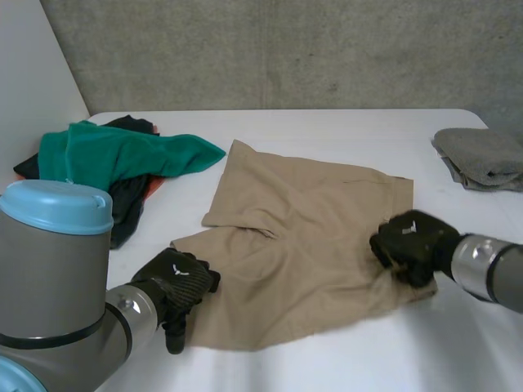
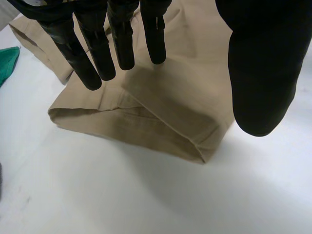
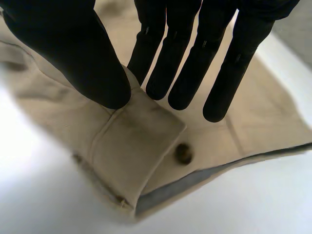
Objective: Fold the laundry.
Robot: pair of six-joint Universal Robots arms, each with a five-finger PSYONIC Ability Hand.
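Right hand [image 1: 413, 241] covers the waist corner of the shorts [image 1: 310, 229]; grip nearly closed. Left hand [image 1: 176, 282] open over leg hem. Shorts lie crosswise on counter [image 1: 343, 131], waist rightward, legs leftward.

- Soft, even light from above — my white table [image 1: 327, 131] is bright all over.
- Beside my right hand [image 3: 170, 58] the table glares white.
- Dim shade fills the shorts' [image 2: 161, 112] folded hem.
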